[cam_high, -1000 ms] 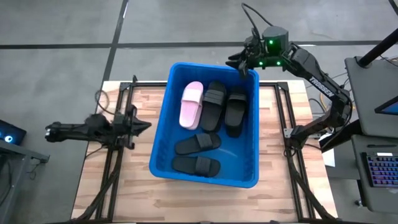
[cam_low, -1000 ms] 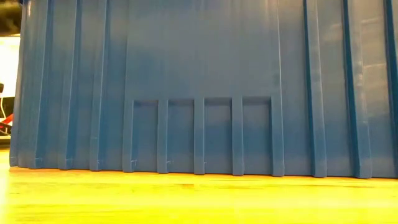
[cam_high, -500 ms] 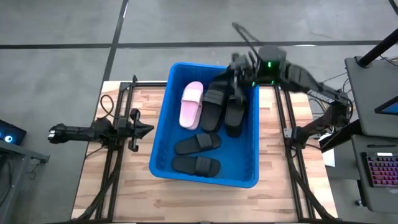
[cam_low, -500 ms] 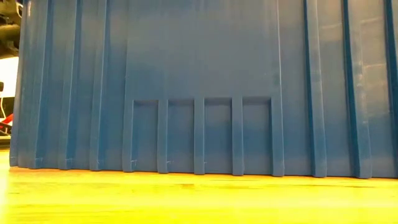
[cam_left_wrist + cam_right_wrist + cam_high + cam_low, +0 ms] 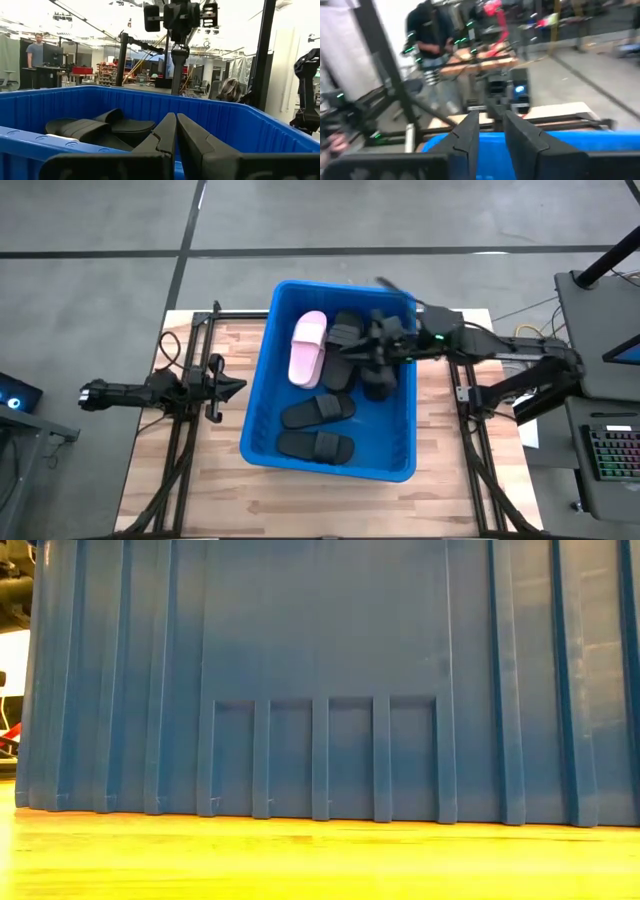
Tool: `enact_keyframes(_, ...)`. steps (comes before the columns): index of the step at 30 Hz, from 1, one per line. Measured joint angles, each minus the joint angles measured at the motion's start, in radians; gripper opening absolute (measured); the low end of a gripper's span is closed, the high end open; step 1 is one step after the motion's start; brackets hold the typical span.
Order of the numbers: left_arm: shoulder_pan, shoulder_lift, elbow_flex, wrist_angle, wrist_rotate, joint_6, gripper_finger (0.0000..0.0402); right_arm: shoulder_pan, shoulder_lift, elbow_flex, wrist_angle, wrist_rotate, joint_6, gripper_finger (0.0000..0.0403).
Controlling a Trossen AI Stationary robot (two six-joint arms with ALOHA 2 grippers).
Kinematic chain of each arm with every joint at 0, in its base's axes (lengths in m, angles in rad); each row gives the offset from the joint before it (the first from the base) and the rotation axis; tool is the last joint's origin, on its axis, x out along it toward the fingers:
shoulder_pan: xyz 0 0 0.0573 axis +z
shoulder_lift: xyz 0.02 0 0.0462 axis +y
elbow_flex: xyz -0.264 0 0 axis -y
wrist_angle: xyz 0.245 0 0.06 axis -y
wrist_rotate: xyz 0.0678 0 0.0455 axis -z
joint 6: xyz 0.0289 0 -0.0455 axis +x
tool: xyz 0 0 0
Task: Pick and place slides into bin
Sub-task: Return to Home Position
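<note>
Homing looks to be the step in hand. Every slide in sight already lies inside the bin [image 5: 330, 469]: one pink slide [image 5: 307, 348] near its far-left corner and four black slides [image 5: 317, 446] spread over the rest of its floor. No slide shows outside the bin in the high view.

The right hand [image 5: 372, 348] hangs over the bin's far-right part, above two of the black slides. Its fingers [image 5: 469, 134] stand narrowly apart with nothing between them, and it touches no strap below.

The left hand [image 5: 228, 385] waits well above the worktop [image 5: 200, 480], just beside the bin's left wall and pointing at it. Its fingers [image 5: 165, 131] are all but closed, and it holds nothing.

Next, the right arm likely needs to stay clear of the bin's rim while folding back to the bin's right, so that it snags neither wall nor slide.
</note>
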Motion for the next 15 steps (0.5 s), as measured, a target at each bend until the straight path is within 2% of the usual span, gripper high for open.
enact_keyframes(7,0.0,0.002,0.0,0.0,0.0,0.0,0.0,0.07,-0.302,-0.31,0.21,0.189,-0.031,0.0054)
enact_keyframes(15,0.0,0.002,0.0,0.001,-0.039,0.001,0.0,0.169,-0.602,-0.617,0.285,0.372,0.044,0.0051)
